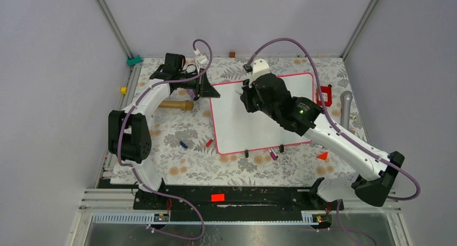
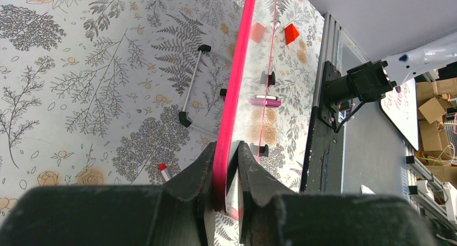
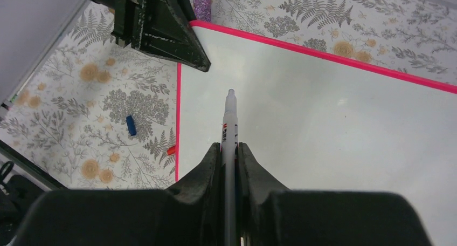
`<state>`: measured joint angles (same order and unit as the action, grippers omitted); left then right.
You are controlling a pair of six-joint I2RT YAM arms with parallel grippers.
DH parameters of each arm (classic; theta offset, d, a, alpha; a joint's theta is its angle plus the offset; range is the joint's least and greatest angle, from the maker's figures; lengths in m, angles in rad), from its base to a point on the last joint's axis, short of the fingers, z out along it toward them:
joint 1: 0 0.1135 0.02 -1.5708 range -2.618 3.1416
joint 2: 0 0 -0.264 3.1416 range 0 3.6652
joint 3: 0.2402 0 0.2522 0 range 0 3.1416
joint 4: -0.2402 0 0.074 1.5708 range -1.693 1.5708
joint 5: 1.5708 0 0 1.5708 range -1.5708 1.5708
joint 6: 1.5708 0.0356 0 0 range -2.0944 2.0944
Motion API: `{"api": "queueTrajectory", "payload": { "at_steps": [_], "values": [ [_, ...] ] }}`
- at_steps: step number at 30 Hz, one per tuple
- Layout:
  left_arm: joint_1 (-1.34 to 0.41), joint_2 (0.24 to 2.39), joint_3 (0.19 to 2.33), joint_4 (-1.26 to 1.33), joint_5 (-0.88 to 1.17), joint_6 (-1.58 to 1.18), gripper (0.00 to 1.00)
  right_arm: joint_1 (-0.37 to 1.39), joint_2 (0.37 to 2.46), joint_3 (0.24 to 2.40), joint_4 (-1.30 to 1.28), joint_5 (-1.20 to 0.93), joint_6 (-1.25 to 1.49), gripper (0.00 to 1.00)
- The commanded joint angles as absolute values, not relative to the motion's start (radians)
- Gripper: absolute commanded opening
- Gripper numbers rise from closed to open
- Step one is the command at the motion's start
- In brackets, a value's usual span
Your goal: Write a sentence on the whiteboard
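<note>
Over the far left part of the whiteboard (image 1: 242, 130), which stands tilted on a frame on the flowered counter (image 1: 178, 132), my right pincer (image 3: 230, 149) is pressed together on a white marker (image 3: 230, 116). The marker's tip is aimed at the board close to its left edge. Whether the tip touches the surface I cannot tell. My left pincer (image 2: 226, 149) pinches the board's pink edge at the far left corner, steadying it. Of the sentence I see nothing. Every bare stretch of board that shows is white and unmarked, though my right arm hides a patch toward the far right. I judge the job to be at its very beginning: the board is held, the marker is gripped and placed for a first stroke, and all the writing is left to do.
</note>
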<state>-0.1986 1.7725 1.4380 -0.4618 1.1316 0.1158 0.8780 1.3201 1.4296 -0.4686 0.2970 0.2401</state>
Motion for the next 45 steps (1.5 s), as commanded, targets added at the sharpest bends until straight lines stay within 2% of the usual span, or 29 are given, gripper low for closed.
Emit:
{"api": "queueTrajectory", "payload": {
  "at_steps": [1,22,45],
  "values": [
    [-0.226,1.784,1.418,-0.491,0.932,0.265,0.07,0.927,1.373,1.522,-0.523,0.414,0.137,0.0],
    [-0.227,1.786,1.416,-0.49,0.927,0.265,0.08,0.939,1.587,1.666,-0.491,0.357,0.127,0.0],
    [-0.227,1.784,1.416,-0.491,0.922,0.256,0.08,0.939,1.675,1.721,-0.461,0.437,0.081,0.0]
  ]
}}
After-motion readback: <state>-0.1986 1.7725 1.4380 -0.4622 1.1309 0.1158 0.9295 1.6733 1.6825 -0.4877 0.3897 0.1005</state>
